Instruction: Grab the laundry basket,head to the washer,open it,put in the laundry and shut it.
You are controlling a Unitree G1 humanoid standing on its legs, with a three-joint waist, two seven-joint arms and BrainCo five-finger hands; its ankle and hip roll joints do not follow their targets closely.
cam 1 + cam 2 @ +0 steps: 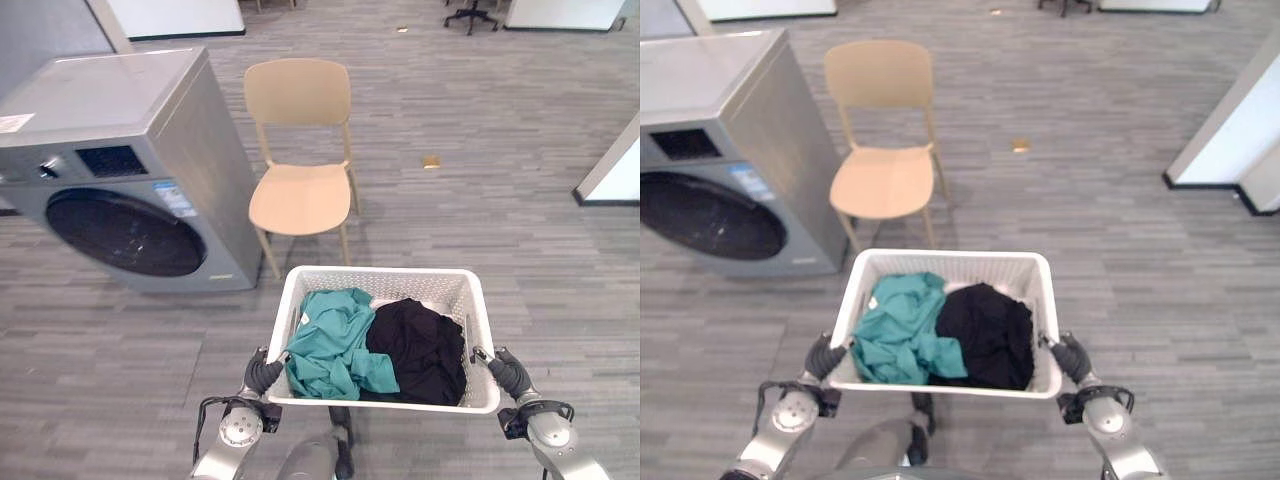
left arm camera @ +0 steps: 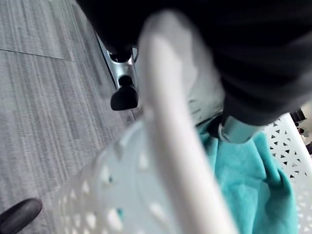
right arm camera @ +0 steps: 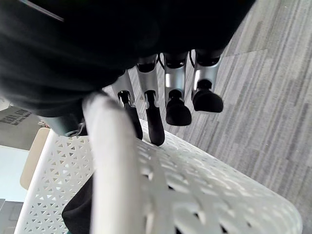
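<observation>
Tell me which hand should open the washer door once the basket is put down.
Probably the left hand: the washer stands ahead on the robot's left. Both it and the right hand now grip the laundry basket.

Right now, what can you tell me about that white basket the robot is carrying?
The white laundry basket looks like plastic, rectangular, with perforated walls and a smooth rolled rim. It is held level above the grey floor, near a beige chair and the washer. Inside lie a teal garment and a black garment. The left hand and right hand grip its opposite side rims.
</observation>
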